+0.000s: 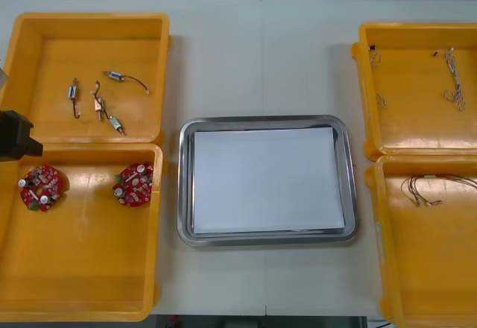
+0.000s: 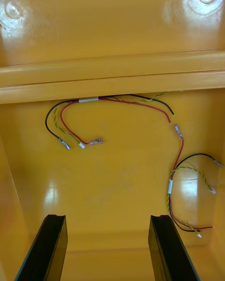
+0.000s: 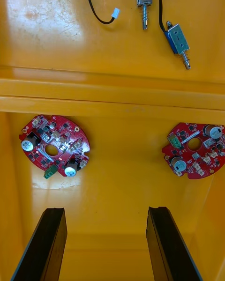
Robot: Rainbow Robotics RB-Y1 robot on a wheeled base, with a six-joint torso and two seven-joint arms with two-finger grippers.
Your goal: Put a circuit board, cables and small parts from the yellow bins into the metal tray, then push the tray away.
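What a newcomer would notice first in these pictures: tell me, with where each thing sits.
The metal tray, white inside, lies at the table's middle between the yellow bins. Two round red circuit boards lie in the near left bin, with the left gripper hovering open over that bin. The right gripper, also open, hangs over red, yellow and black cables in the near right bin.
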